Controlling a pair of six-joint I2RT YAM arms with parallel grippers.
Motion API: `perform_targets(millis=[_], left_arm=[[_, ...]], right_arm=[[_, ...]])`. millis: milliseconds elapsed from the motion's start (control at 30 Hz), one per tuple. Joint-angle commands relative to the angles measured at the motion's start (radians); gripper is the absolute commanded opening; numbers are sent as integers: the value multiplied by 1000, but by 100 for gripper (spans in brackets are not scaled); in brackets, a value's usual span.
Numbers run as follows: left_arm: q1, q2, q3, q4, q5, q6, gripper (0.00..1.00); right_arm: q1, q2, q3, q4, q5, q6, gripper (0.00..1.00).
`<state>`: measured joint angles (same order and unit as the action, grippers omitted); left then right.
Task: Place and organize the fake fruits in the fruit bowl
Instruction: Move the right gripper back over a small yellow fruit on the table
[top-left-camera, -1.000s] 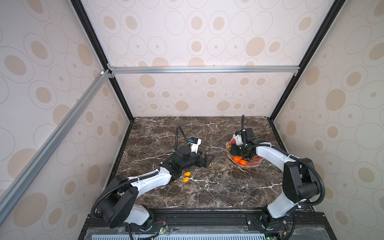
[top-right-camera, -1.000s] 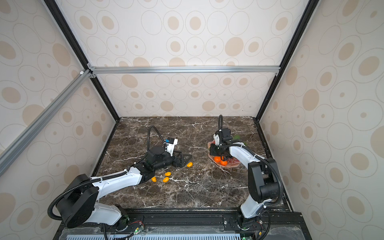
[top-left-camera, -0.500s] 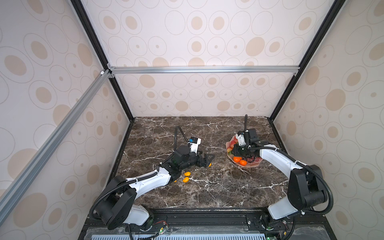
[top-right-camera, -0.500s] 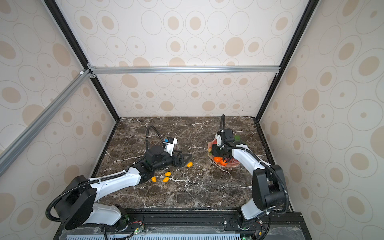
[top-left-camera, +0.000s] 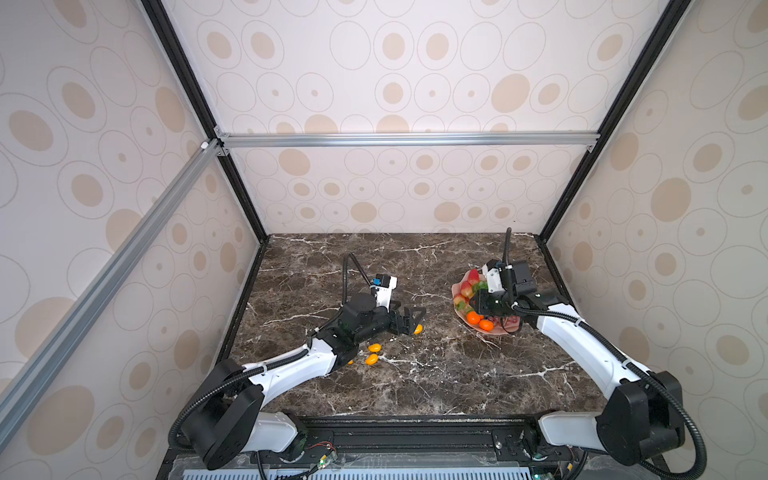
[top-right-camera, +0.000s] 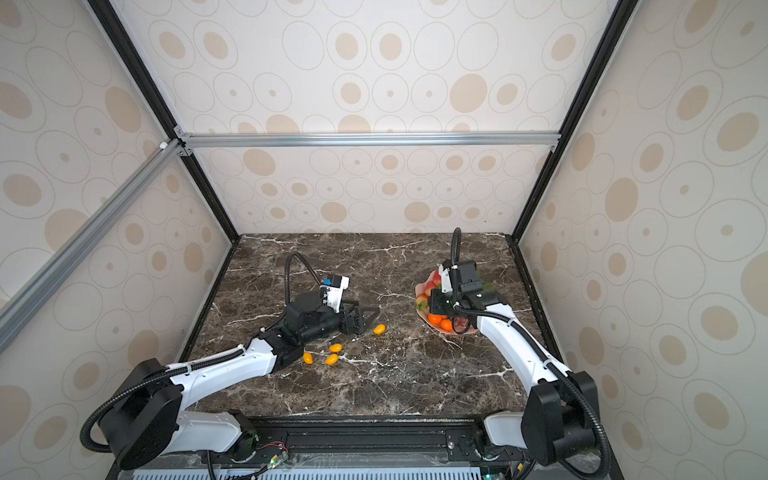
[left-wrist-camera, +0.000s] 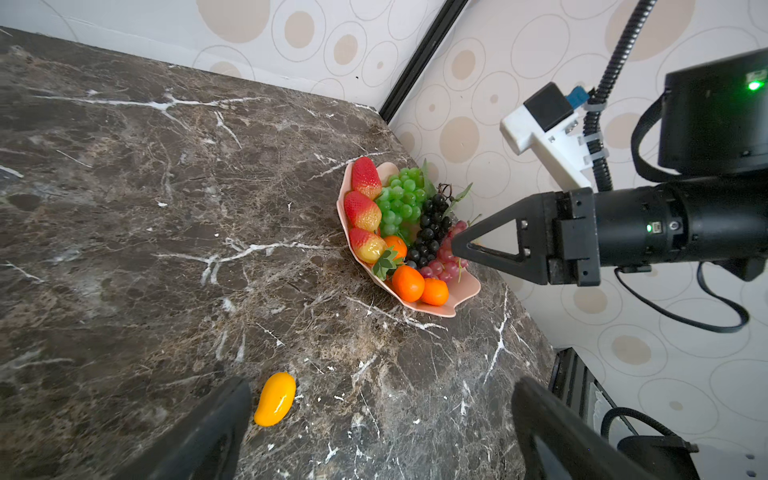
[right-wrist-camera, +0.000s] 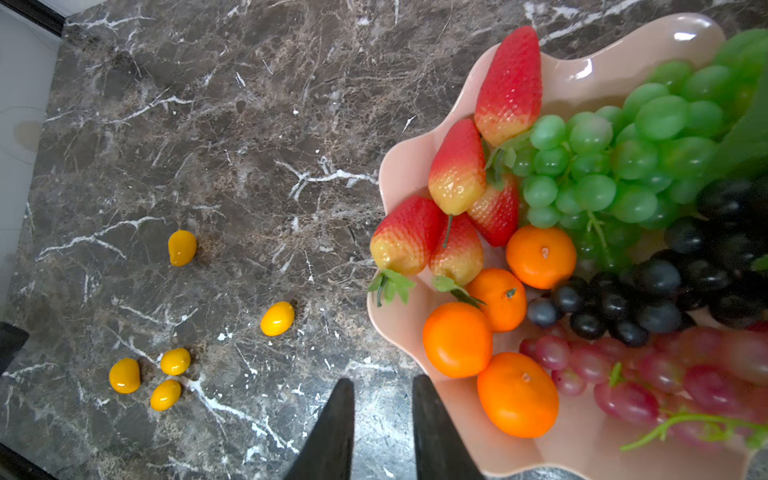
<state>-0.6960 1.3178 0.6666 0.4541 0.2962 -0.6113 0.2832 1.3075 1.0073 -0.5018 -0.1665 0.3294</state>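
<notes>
The fruit bowl (top-left-camera: 498, 332) (top-right-camera: 451, 331) (left-wrist-camera: 436, 311) (right-wrist-camera: 399, 166), pale pink with a wavy rim, stands at the right. It holds strawberries (right-wrist-camera: 457, 166), green grapes (right-wrist-camera: 602, 166), dark grapes (right-wrist-camera: 665, 282), red grapes (right-wrist-camera: 623, 374) and oranges (right-wrist-camera: 517, 395). My right gripper (top-left-camera: 478, 303) (right-wrist-camera: 383, 380) hovers over the bowl's edge, open a little with nothing between its fingers. Several yellow-orange oval fruits (right-wrist-camera: 181, 247) (top-right-camera: 336, 347) lie on the marble. My left gripper (top-left-camera: 413, 320) (left-wrist-camera: 382, 388) stands wide open low over the table, one oval fruit (left-wrist-camera: 275, 399) (top-left-camera: 417, 329) just inside one finger.
The dark marble table (top-left-camera: 415, 257) is fenced by patterned walls and black posts on three sides. The bowl stands close to the right wall (left-wrist-camera: 540, 332). A group of oval fruits (top-left-camera: 371, 359) lies beside my left forearm.
The right gripper's jaws have parted from shut to a narrow gap, and that gripper has drifted slightly to the right above the bowl. The left arm has drawn back slightly to the left.
</notes>
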Motion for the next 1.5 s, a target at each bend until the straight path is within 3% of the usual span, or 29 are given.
perform_targets(millis=[0, 467, 733, 1100, 1467], left_arm=[[26, -52, -19, -7, -25, -11, 99], [219, -328, -184, -167, -21, -54, 99], [253, -384, -240, -197, 5, -60, 99], [215, -239, -193, -89, 37, 33, 99], [204, -216, -210, -38, 39, 28, 99]], right_arm=[[85, -16, -9, -16, 27, 24, 27], [419, 206, 105, 0, 194, 80, 28], [455, 366, 196, -22, 266, 159, 36], [485, 515, 290, -58, 353, 435, 43], [486, 659, 415, -165, 384, 483, 46]])
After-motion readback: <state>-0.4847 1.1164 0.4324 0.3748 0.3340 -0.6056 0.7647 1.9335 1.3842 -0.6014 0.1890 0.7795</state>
